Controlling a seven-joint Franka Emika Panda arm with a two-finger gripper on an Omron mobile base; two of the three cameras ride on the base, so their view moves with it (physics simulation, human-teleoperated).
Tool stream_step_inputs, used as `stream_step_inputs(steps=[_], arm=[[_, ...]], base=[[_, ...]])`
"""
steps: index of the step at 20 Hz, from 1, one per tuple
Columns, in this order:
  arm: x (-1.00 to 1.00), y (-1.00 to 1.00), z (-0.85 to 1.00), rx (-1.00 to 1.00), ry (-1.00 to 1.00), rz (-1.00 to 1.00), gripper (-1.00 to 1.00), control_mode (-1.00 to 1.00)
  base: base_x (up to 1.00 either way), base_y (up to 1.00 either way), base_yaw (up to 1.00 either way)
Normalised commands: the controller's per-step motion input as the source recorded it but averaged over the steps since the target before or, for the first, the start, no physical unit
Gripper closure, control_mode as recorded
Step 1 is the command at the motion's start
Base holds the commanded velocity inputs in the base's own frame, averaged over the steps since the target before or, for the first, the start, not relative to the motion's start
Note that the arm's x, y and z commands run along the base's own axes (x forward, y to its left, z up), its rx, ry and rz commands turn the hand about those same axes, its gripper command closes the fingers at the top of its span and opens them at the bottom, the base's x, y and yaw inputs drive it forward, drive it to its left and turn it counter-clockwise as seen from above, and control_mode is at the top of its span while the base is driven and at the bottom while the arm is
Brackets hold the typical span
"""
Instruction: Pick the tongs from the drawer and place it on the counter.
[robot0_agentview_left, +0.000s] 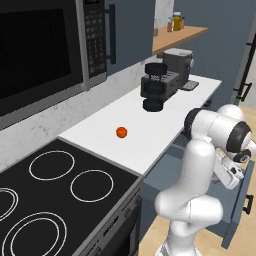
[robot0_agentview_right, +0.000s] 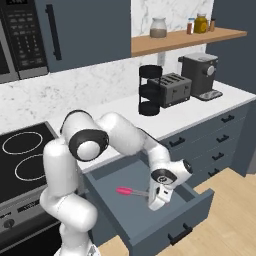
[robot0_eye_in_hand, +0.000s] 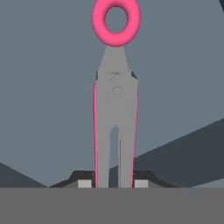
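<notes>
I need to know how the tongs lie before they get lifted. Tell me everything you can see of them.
The tongs lie flat on the floor of the open drawer. They are slim, with grey arms edged in pink and a pink ring at the far end. The gripper is low at the arm end, fingers on either side; contact can't be told.

Drawer (robot0_agentview_right: 200, 202) pulled out below bench (robot0_agentview_right: 175, 117) edge, right of stovetop (robot0_agentview_right: 22, 155). Tongs (robot0_agentview_right: 131, 191) lie flat on drawer floor, toward its left side. Tool (robot0_agentview_right: 156, 204) inside drawer at tongs' right end; in hand view tongs (robot0_eye_in_hand: 115, 109) run straight up from between fingertips (robot0_eye_in_hand: 85, 183). On bench: ball (robot0_agentview_left: 121, 132) near stovetop (robot0_agentview_left: 60, 200); further right, stacked rack (robot0_agentview_right: 148, 90), toaster (robot0_agentview_right: 172, 89), coffee machine (robot0_agentview_right: 201, 75). Shelf (robot0_agentview_right: 185, 40) above with jars (robot0_agentview_right: 158, 27).
</notes>
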Motion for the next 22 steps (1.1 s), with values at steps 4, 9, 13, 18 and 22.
stream_step_inputs(steps=[4, 9, 13, 18, 22], arm=[[-0.22, 0.19, 1.00, -0.11, -0.07, 0.00, 1.00, -1.00], [0.18, 0.39, 1.00, -0.02, 0.00, 0.00, 1.00, -1.00], [0.30, 0.25, 1.00, 0.00, 0.08, 0.00, 1.00, -1.00], [0.15, 0.89, 0.96, 0.00, 0.11, 0.00, 1.00, -1.00], [0.44, 0.96, 0.38, 0.00, 0.04, 0.00, 1.00, -1.00]], base=[[0.00, 0.00, 0.00], [0.00, 0.00, 0.00], [0.00, 0.00, 0.00], [0.00, 0.00, 0.00], [0.00, 0.00, 0.00]])
